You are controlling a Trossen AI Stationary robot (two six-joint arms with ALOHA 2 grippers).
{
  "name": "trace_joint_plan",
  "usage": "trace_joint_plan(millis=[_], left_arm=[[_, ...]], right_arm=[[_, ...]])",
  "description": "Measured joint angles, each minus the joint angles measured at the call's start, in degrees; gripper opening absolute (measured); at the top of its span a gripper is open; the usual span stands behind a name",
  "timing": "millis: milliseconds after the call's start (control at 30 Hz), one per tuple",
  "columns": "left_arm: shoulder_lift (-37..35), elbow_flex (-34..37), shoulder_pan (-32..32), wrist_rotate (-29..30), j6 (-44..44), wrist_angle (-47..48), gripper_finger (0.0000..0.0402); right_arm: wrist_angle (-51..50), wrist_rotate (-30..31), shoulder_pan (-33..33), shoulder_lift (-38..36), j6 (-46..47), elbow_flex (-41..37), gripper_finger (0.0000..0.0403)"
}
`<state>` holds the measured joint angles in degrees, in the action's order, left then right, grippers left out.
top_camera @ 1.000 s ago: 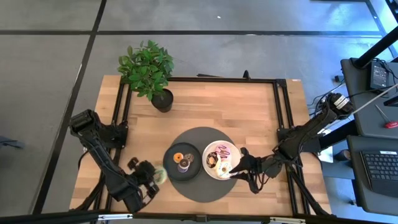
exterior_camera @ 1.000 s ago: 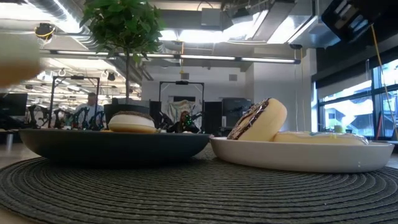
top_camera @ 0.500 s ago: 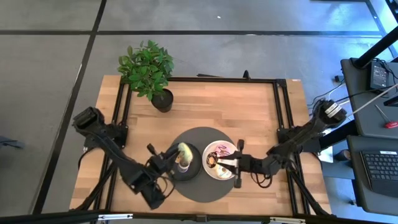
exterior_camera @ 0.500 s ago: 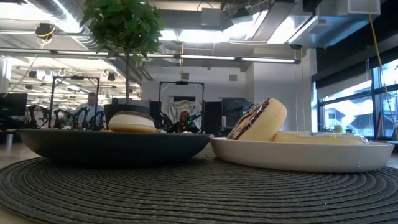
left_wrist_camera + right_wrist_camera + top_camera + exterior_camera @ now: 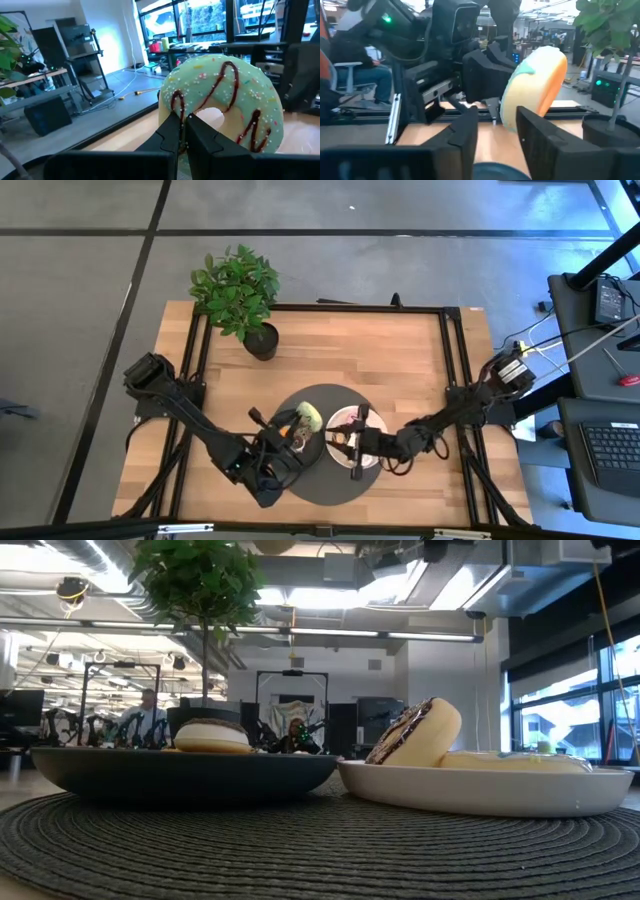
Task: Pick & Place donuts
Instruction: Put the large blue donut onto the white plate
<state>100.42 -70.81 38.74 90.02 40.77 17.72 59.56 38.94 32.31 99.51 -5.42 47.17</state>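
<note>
While the left hand [image 5: 296, 423] clamps the green donut [image 5: 308, 416] on edge above the gap between both plates, the right hand [image 5: 357, 442] hovers over the white plate [image 5: 372, 461], fingers parted, empty. Dark plate [image 5: 180, 772]: white-iced donut [image 5: 211, 736]. White plate: chocolate donut [image 5: 417, 733], tilted.

The high view looks straight down on the whole surface [image 5: 400, 360]; the low view sits level on the mat [image 5: 320, 850], facing the room. Both wrist views, close in, share the green donut [image 5: 220, 100].
</note>
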Motion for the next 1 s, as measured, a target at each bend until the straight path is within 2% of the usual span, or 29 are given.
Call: trace_joint_plan(millis=[233,433,533,700,1000], left_arm=[[-0.1,0.0,0.0,0.2,0.0,0.0,0.0015],[-0.1,0.0,0.0,0.1,0.3,0.0,0.0015],[-0.1,0.0,0.0,0.1,0.0,0.0,0.0015],[-0.1,0.0,0.2,0.1,0.5,-0.5,0.0015],[-0.1,0.0,0.5,0.1,0.4,-3.2,0.0015]], right_arm=[[-5.1,2.9,-0.9,2.0,0.4,5.6,0.0209],[-5.8,2.3,-0.9,3.0,0.8,7.1,0.0240],[-6.3,3.6,-0.9,3.0,0.9,7.2,0.0241],[-6.7,10.7,-0.6,3.0,2.3,7.2,0.0229],[-6.7,11.0,-1.9,3.0,5.3,7.2,0.0193]])
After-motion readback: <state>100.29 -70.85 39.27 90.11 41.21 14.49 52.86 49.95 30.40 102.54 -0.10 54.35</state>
